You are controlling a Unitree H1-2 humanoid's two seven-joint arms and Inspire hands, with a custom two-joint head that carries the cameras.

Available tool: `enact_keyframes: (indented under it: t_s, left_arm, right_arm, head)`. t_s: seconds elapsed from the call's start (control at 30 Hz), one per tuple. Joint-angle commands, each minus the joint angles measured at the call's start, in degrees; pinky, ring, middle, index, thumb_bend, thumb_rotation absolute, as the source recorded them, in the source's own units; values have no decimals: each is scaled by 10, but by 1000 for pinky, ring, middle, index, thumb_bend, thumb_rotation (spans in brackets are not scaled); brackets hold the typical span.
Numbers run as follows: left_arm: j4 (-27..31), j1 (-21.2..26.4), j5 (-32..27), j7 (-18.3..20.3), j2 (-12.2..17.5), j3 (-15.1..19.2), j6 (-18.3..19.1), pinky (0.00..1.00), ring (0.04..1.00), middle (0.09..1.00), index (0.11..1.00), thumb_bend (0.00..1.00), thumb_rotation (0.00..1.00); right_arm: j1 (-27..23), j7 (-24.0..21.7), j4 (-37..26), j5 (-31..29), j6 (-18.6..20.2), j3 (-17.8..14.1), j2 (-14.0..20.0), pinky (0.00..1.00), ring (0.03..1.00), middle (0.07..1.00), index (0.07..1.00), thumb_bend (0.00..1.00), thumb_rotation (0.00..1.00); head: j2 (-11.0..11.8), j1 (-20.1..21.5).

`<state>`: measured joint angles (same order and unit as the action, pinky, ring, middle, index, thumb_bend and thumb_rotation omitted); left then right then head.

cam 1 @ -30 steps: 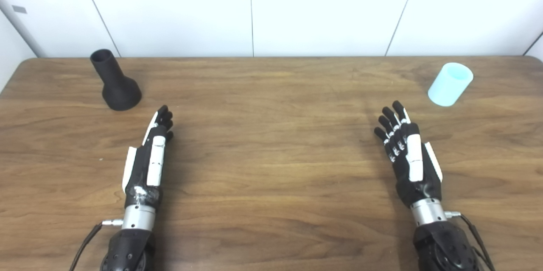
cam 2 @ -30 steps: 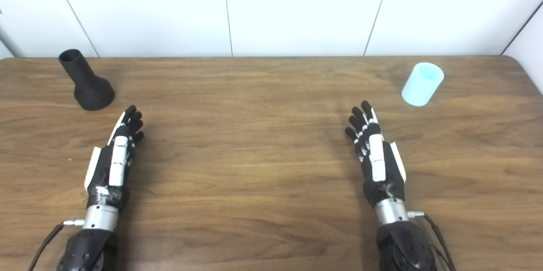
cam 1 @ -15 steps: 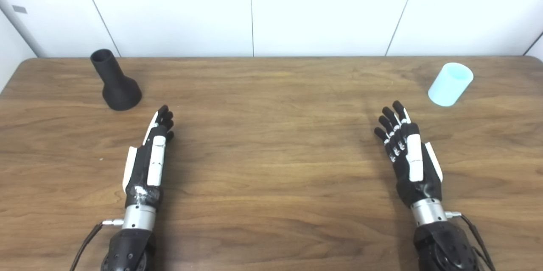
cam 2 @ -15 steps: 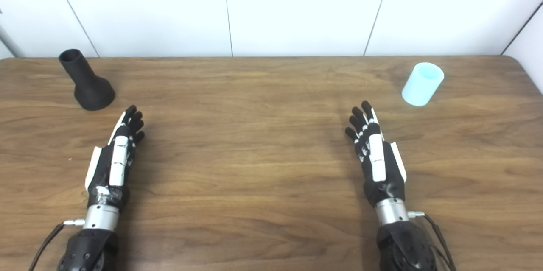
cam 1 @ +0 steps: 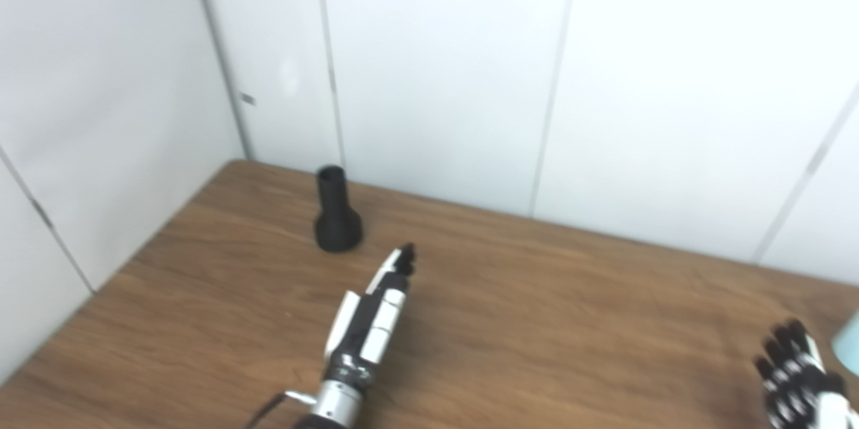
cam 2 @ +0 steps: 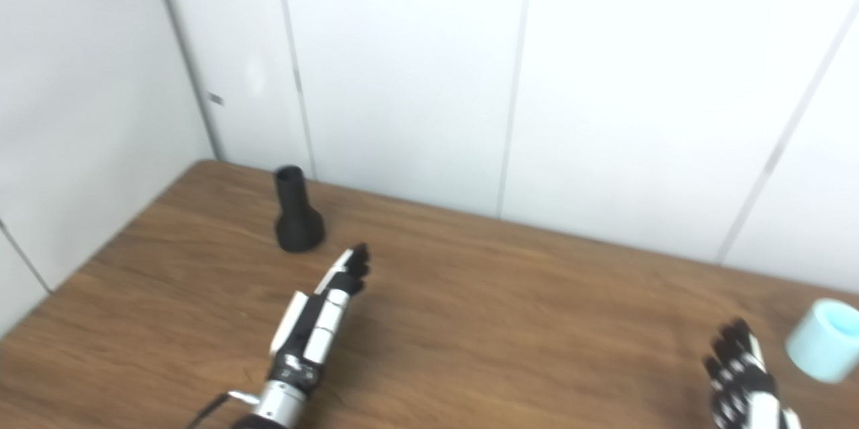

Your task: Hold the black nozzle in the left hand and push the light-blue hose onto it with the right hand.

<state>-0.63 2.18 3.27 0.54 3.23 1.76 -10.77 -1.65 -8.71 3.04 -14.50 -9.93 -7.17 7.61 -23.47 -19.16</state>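
The black nozzle (cam 2: 298,217) stands upright on its flared base near the far left corner of the table (cam 2: 523,321), narrow open neck pointing up, close to the wall. It appears matte, rigid and untouched.

The left hand (cam 2: 321,311) hovers just short of the nozzle, to its right, fingers (cam 2: 358,261) extended and apart, holding nothing. Risk: a sideways approach against the narrow neck may tip the nozzle or slide it toward the wall. A grip taken on the neck would also cover the part that the hose must slide over; the flared base appears the safer place to hold.

The right hand (cam 2: 745,382) lies at the lower right edge of the view, partly cut off; its visible fingers are spread and empty. The light-blue hose (cam 2: 822,340) stands just beside it to the right, a short, open-topped cylinder. Risk: it is light in appearance and may roll away if knocked over. Both views are blurred, so fine contact cannot be confirmed.
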Motion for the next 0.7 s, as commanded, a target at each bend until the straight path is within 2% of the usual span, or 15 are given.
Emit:
enact_keyframes:
  t_s: [0.0,0.2,0.37,0.43,0.47,0.53,0.67]
  left_arm:
    - [-79,-34,8,-7,-16,-15,-31,959,967,972,970,577,995]
    - [-87,-30,18,-13,-17,-17,-33,962,975,981,981,603,1000]
    - [-77,-34,23,-18,-19,-16,-22,948,968,976,982,516,982]
    - [-70,-36,22,-20,-23,-12,-18,960,967,971,981,493,900]
    - [-68,-36,23,-22,-24,-11,-17,970,963,966,977,489,820]
    - [-63,-38,33,-32,-26,-7,-16,969,957,961,973,488,764]
    - [-37,-43,50,-61,-32,5,-8,926,926,935,946,548,520]
  right_arm:
    - [39,-15,86,-11,-20,-3,-4,967,982,986,1000,587,1000]
    - [34,-25,98,-14,-25,-6,1,973,984,982,999,633,973]
    - [35,-25,97,-12,-30,-4,2,954,974,972,990,642,965]
    - [35,-23,97,-10,-30,-5,0,958,972,970,987,660,951]
    - [36,-21,96,-9,-30,-5,0,943,963,966,985,665,949]
    - [37,-20,95,-6,-30,-4,0,936,959,963,983,666,948]
    - [38,-23,93,-9,-30,-5,0,958,976,979,994,655,960]
  head:
    - [3,-3]
    - [-3,5]
    - [-8,15]
    - [-9,17]
    - [-9,18]
    - [-10,19]
    - [-12,18]
